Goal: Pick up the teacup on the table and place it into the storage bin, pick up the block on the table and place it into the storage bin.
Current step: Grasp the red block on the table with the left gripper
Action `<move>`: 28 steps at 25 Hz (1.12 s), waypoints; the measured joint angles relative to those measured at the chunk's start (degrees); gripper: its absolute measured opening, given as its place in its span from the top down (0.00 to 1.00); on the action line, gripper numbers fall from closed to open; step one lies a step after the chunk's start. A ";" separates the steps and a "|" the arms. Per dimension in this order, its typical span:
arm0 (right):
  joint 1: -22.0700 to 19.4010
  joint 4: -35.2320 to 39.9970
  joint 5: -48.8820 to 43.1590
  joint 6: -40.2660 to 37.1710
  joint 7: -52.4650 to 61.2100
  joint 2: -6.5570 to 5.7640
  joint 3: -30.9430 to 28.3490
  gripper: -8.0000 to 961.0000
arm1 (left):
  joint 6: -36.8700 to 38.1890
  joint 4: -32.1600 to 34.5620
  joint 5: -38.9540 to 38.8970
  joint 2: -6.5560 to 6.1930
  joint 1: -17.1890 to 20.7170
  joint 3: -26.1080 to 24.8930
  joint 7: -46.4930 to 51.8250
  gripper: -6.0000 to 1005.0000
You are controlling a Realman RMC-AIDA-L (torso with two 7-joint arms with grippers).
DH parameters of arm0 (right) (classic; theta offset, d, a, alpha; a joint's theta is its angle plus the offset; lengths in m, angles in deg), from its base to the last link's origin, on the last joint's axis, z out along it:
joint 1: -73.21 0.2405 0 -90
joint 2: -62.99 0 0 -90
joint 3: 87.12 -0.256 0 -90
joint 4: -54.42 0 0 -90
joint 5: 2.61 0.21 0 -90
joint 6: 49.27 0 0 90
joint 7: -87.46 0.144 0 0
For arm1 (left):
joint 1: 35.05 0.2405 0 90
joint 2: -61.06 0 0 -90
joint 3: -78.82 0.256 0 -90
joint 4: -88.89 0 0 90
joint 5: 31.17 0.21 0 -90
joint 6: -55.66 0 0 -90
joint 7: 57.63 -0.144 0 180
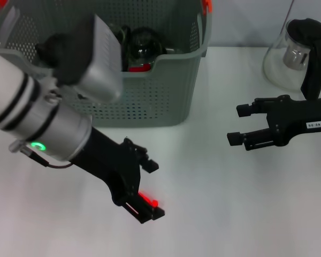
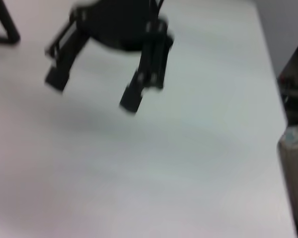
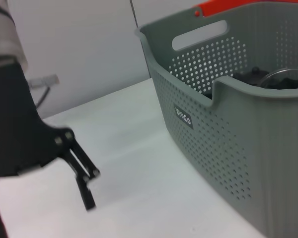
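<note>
The storage bin (image 1: 150,80) sits at twelve o'clock on the desk (image 1: 214,203), dark items inside. Left pincer (image 1: 150,190) at six and right pincer (image 1: 241,124) at three gape empty. Judged best: lift both clear, avoiding the glass pot (image 1: 294,56)

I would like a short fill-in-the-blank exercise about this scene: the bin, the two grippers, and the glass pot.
1. The storage bin has small ____ all over its walls.
2. The handle clip on the bin's rim is ____ in colour.
3. The left gripper hovers over the table in front of the bin, and its fingers are ____.
4. The glass pot with a black handle stands behind the ____ gripper.

Missing words: holes; orange; open; right
</note>
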 joint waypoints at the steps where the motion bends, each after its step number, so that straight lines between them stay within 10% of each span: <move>1: -0.01 0.00 0.04 0.00 0.03 0.07 -0.02 0.03 | -0.78 -0.40 1.11 0.02 -0.03 1.05 0.59 0.05; 9: -0.02 -0.34 0.07 0.14 0.15 -0.04 -0.44 0.03 | -10.28 -2.65 12.39 0.14 -0.58 10.87 8.14 0.05; 28: 0.01 -2.19 0.01 0.77 1.65 -0.40 -1.32 0.03 | -15.41 -4.67 23.53 -0.08 -6.92 26.17 -8.85 0.05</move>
